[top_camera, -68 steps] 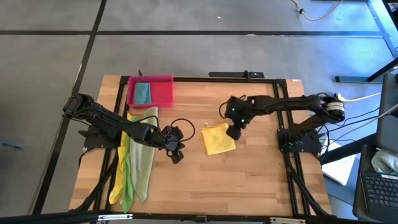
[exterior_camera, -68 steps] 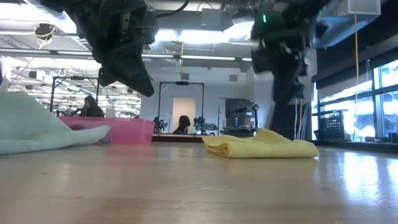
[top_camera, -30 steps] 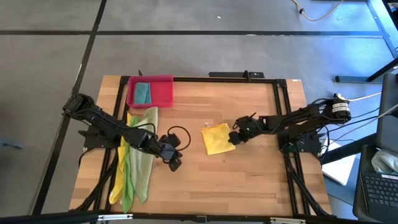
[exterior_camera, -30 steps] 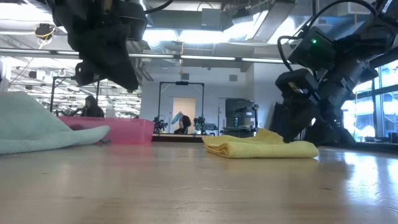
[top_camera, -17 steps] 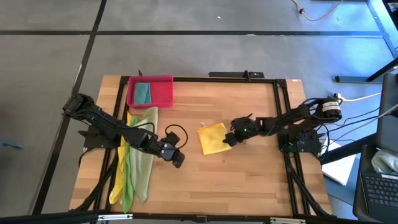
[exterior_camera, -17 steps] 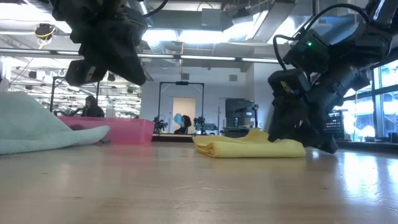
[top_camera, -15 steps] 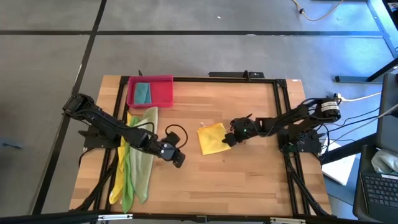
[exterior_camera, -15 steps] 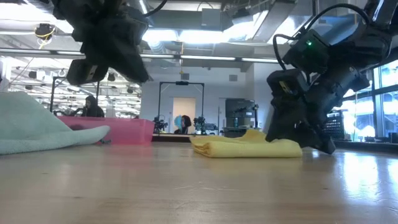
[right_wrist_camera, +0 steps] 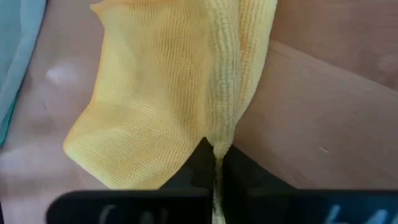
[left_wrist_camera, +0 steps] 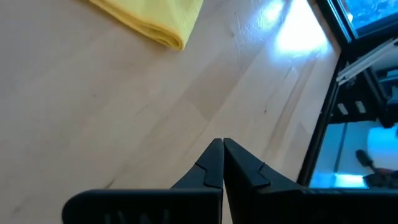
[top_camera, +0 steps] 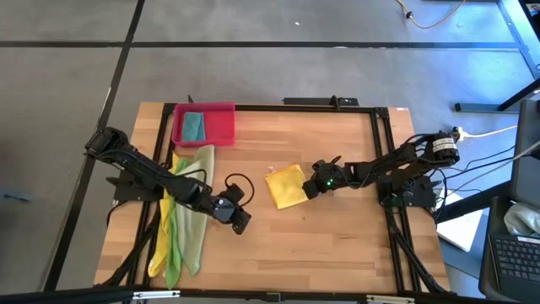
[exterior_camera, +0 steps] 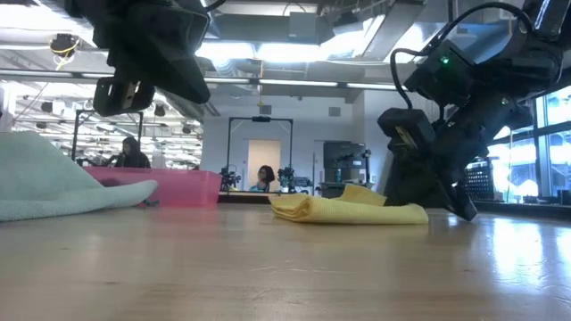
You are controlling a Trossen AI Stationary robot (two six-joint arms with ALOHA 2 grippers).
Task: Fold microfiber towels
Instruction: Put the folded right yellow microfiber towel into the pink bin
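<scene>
A folded yellow microfiber towel (top_camera: 285, 185) lies near the table's middle. My right gripper (top_camera: 310, 190) is low at its right edge and shut on it; it also shows in the low view (exterior_camera: 412, 198) and the right wrist view (right_wrist_camera: 214, 158). My left gripper (top_camera: 240, 222) hangs shut above bare wood, left of the towel and nearer the front, holding nothing (left_wrist_camera: 222, 163). More towels, yellow, bright green and pale olive, lie in a long pile (top_camera: 184, 221) at the left. A teal towel (top_camera: 193, 126) lies in the pink tray (top_camera: 221, 127). My right gripper pinches the yellow towel's right edge (right_wrist_camera: 219, 127) between its two fingers, on a bunched ridge of several layers. The fingers come slanting down from the table's right side. The towel lies on the table, with the cloth by the fingers raised a little (exterior_camera: 362, 193).
The pink tray stands at the far left of the table. A black frame rail (top_camera: 381, 152) runs along the right side, and another (top_camera: 164, 160) along the left. Bare wood (top_camera: 321, 245) lies in front of the yellow towel.
My right gripper has sunk against the yellow towel's right edge. The towel has slid a little toward the left, and its right edge has bunched up.
</scene>
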